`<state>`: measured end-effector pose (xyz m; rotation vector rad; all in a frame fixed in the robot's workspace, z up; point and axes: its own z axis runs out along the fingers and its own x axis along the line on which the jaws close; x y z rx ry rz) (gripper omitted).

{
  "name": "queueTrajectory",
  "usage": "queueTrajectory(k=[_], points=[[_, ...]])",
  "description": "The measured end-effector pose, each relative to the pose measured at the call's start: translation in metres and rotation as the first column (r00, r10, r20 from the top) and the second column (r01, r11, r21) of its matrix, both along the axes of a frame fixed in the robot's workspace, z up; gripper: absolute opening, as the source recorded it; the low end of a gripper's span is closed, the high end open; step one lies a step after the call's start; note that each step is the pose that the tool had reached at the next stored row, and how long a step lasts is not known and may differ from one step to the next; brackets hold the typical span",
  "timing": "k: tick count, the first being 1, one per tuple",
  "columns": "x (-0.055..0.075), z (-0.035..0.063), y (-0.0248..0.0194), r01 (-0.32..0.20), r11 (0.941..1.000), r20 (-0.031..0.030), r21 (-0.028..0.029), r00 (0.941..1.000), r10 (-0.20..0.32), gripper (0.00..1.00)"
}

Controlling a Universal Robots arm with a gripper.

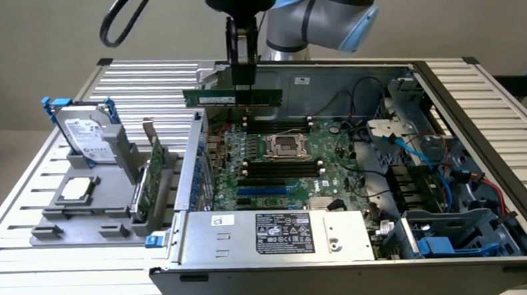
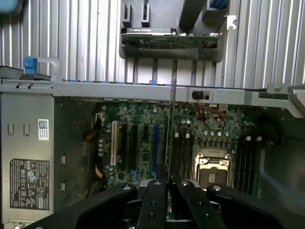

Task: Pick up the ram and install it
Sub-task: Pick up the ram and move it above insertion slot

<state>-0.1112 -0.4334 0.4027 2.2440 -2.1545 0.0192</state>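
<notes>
The ram, a narrow green stick, hangs level in the air above the back of the open computer case. My gripper points straight down and is shut on the stick near its middle. Below lies the green motherboard with its CPU socket and black memory slots on either side of it. In the wrist view the ram shows edge-on as a thin line rising from between my gripper's black fingers, over the board beside the socket.
On the exterior view's left a grey fixture holds a hard drive and an upright expansion card. A power supply fills the case's front. Cables and blue drive bays crowd the right side of the case.
</notes>
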Motion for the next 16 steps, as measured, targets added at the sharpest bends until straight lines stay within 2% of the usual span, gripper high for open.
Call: queueTrajectory(k=[4, 6, 10, 16], points=[[0.018, -0.0015, 0.0024, 0.0, 1.0, 0.0007, 0.0001, 1.0, 0.0, 0.14], [0.026, -0.0042, 0.005, 0.0, 1.0, 0.001, 0.0003, 1.0, 0.0, 0.14], [0.039, -0.0102, 0.0117, 0.0, 1.0, 0.001, 0.001, 1.0, 0.0, 0.14], [0.052, -0.0175, 0.0229, 0.0, 1.0, 0.001, 0.0086, 1.0, 0.0, 0.14]])
